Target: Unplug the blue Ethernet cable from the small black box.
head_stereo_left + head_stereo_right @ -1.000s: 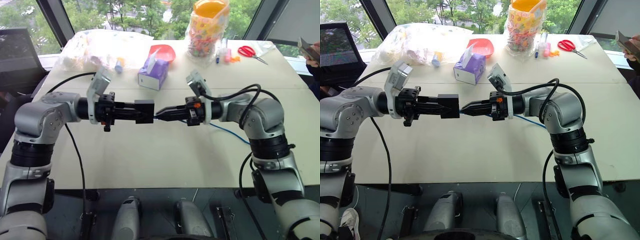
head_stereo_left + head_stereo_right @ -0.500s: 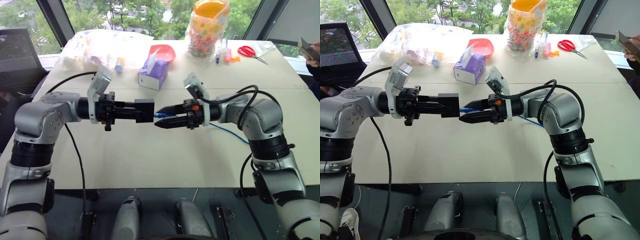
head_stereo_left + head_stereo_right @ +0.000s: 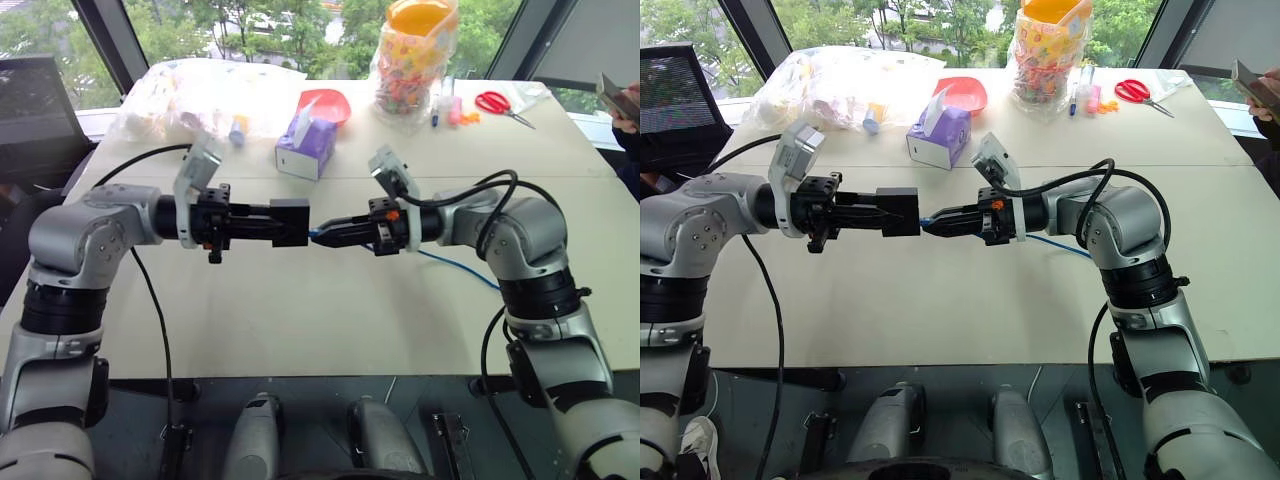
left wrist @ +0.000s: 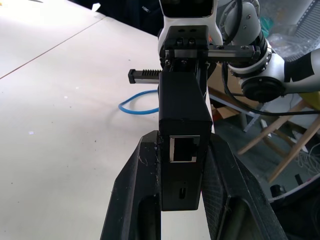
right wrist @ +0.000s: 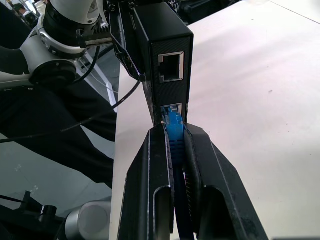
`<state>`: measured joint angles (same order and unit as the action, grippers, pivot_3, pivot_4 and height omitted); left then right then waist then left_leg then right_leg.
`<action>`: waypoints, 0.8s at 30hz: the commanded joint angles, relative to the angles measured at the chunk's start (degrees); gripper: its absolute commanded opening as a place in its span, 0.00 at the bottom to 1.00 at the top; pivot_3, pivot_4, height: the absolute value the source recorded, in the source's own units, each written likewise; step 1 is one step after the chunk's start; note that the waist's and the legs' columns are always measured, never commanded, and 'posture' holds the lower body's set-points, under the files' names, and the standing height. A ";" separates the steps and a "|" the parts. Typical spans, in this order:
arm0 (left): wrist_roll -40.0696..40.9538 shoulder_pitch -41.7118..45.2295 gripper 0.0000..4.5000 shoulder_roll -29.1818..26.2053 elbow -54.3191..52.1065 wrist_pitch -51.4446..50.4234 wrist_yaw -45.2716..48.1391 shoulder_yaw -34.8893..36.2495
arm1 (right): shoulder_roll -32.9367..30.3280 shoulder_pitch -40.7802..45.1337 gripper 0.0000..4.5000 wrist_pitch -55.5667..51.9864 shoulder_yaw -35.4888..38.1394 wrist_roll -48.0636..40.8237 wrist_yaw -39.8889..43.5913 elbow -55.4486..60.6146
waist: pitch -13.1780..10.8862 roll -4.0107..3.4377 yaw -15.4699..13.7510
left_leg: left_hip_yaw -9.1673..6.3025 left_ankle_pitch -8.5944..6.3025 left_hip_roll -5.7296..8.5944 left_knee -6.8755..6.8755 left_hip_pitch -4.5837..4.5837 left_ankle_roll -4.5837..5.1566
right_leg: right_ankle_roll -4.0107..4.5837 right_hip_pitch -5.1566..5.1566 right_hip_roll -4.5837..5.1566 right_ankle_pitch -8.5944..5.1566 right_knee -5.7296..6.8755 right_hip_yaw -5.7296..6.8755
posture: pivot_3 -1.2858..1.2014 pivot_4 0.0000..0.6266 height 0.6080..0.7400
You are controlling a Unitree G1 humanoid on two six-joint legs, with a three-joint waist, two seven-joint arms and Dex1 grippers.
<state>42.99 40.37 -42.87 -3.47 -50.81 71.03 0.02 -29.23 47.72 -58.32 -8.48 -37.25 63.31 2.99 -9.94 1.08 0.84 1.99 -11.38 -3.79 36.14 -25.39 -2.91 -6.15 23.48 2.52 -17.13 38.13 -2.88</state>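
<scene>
The small black box hangs above the table, and my left gripper is shut on it. In the left wrist view the box sits between the two fingers with one empty port facing the camera. My right gripper faces it from the right, shut on the plug end of the blue Ethernet cable. The plug's tip sits at the mouth of the box's lower port; the port above it is empty. The rest of the cable trails over the table under my right arm.
At the far side of the white table stand a purple tissue box, a red bowl, a clear plastic bag, a bag of colourful sweets and red scissors. A person's hand holds a phone at the right edge.
Half a second ago my right gripper stood open around the blue plug; it has shut on it again. My left gripper and the box have kept still.
</scene>
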 commanded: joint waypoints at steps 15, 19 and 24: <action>0.04 -2.76 0.11 -2.39 -3.21 1.87 0.11 1.98 | -5.89 3.83 0.02 23.28 -0.15 16.05 -1.86 -21.25 | -0.01 0.01 0.30 | 0.05 0.00 0.01 -0.02 0.00 0.00 | 0.00 0.04 0.01 0.00 -0.02 -0.03 | 0.52 0.24 0.96; -6.58 -4.05 0.11 2.64 -2.32 10.08 -4.24 -1.57 | 0.38 9.49 0.02 32.92 0.79 22.51 -12.66 -35.25 | -0.03 -0.03 0.42 | 0.08 0.00 0.00 -0.01 0.02 0.00 | 0.00 0.05 -0.01 0.00 0.00 -0.07 | 0.52 0.24 0.96; -13.64 -6.30 0.11 11.87 0.03 18.23 -11.82 -5.21 | 6.83 13.40 0.02 39.22 1.22 27.15 -20.49 -47.31 | -0.03 -0.03 -0.01 | 0.11 0.00 0.02 0.00 -0.01 0.00 | -0.01 0.03 0.04 0.01 0.00 -0.07 | 0.52 0.24 0.96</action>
<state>31.19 34.29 -32.19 -3.23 -35.81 61.05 -4.44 -23.04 59.66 -21.90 -8.63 -11.58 45.42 -41.91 -9.97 1.05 0.83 2.11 -11.37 -3.77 36.14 -25.41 -2.90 -6.16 23.51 2.56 -17.12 38.12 -2.95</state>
